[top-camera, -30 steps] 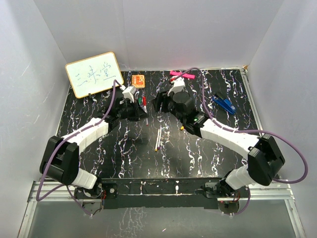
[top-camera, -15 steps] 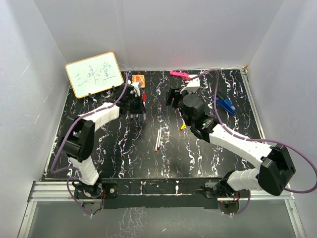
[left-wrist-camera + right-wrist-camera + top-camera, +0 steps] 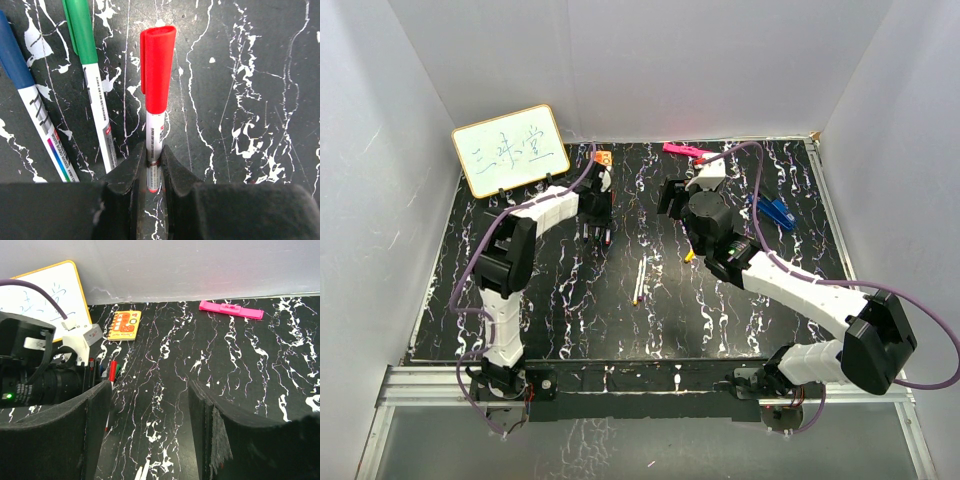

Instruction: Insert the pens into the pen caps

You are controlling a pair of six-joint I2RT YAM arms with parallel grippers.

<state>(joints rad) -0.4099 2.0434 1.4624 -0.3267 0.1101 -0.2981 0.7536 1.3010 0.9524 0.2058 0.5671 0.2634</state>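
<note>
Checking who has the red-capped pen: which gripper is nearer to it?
Left. The left gripper is closed on the white barrel of the red-capped pen. The right gripper hangs open off to the pen's right, apart from it and holding nothing.

Black, white-veined tabletop (image 3: 570, 310) under me. Far left: whiteboard (image 3: 510, 150) propped up, orange card (image 3: 603, 158) near it. Far edge: pink bar (image 3: 682, 150). Right: blue clip (image 3: 775, 211). Centre: two loose pens (image 3: 641, 277) side by side. My left side: red-capped pen (image 3: 157, 75), green-capped pen (image 3: 82, 35), blue-capped pen (image 3: 12, 55), the last two flat.
</note>
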